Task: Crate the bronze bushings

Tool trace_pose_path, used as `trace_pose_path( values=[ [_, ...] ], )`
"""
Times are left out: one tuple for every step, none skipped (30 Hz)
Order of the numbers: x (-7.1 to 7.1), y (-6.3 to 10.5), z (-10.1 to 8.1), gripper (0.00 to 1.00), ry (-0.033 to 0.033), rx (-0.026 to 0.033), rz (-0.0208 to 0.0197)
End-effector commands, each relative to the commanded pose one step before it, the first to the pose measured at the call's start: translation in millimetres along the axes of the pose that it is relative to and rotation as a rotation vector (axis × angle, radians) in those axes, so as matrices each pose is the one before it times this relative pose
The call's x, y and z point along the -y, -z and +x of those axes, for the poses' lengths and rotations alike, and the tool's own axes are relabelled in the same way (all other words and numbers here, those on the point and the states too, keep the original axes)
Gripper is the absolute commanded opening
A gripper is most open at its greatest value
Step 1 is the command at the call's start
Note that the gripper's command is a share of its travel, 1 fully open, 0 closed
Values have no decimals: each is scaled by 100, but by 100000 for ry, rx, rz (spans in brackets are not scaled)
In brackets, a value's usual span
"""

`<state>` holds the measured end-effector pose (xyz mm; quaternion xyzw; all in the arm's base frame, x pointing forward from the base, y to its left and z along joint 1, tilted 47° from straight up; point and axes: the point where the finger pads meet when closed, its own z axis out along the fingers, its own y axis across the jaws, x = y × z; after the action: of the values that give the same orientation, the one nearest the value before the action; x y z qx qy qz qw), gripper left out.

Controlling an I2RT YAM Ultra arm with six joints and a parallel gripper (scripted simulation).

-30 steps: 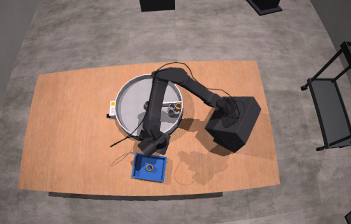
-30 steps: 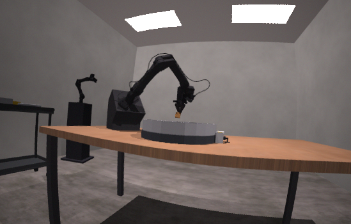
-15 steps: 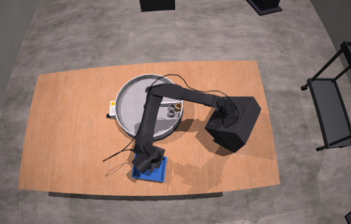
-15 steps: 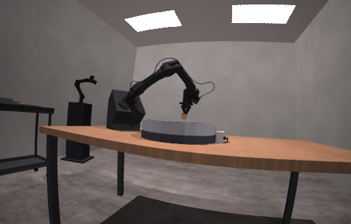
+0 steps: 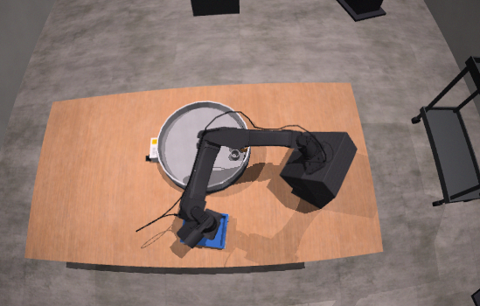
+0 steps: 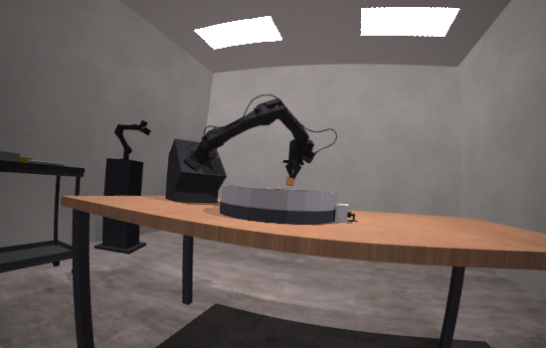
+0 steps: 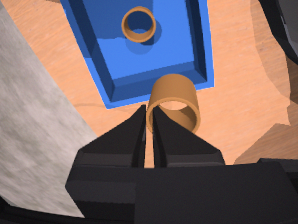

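My gripper (image 7: 149, 111) (image 6: 291, 174) is shut on the wall of a bronze bushing (image 7: 174, 99) (image 6: 289, 181) and holds it in the air over the near edge of the blue crate (image 7: 200, 26) (image 5: 222, 232). Another bronze bushing lies inside the crate. In the top view the wrist hides the held bushing. The round grey turntable (image 5: 177, 135) (image 6: 276, 201) (image 7: 33, 129) lies behind the crate. On its right side stands a steel bushing (image 5: 233, 154), with a bit of bronze (image 5: 243, 149) showing beside it under the arm.
The arm's black base box (image 5: 322, 170) stands right of the turntable. A small white and yellow box (image 5: 153, 149) sits at the turntable's left rim. A thin cable (image 5: 156, 220) hangs over the wooden table (image 5: 90, 184) left of the crate. A dark cart (image 5: 453, 153) stands off the table at right.
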<state>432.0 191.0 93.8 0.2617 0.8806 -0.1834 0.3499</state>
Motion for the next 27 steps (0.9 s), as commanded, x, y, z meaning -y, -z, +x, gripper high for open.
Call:
trace_pose_path(
  values=[
    [-1322, 2204, 203, 0, 1703, 1917, -2542],
    [-127, 1, 4, 0, 0, 1, -4],
    [-114, 1, 4, 0, 0, 1, -4],
    [-102, 1, 4, 0, 0, 1, -3],
    [-89, 1, 2, 0, 0, 1, -3],
    [-34, 270, -291, 0, -664, 199, -584],
    [-30, 233, -250, 0, -571, 170, -503],
    [-53, 25, -25, 0, -61, 18, -55],
    [0, 0, 0, 0, 0, 0, 0],
    [0, 0, 0, 0, 0, 0, 0],
    [-64, -106, 118, 0, 262, -78, 228],
    [-87, -330, 362, 0, 812, -241, 710],
    [-37, -38, 43, 0, 95, -28, 82],
    [-1, 144, -155, 0, -352, 104, -309],
    [20, 234, -254, 0, -573, 170, -503],
    [16, 176, -192, 0, -431, 128, -379],
    [-2, 36, -39, 0, 6, 26, -77],
    [-8, -28, 31, 0, 130, -21, 60],
    [-3, -13, 14, 0, 58, -9, 27],
    [-1, -2, 2, 0, 17, -1, 4],
    [0, 0, 0, 0, 4, 0, 0],
    [0, 0, 0, 0, 1, 0, 0],
    [0, 0, 0, 0, 3, 0, 0],
    [0, 0, 0, 0, 6, 0, 0],
    [0, 0, 0, 0, 5, 0, 0],
    [0, 0, 0, 0, 0, 0, 0],
    [0, 0, 0, 0, 0, 0, 0]
  ],
)
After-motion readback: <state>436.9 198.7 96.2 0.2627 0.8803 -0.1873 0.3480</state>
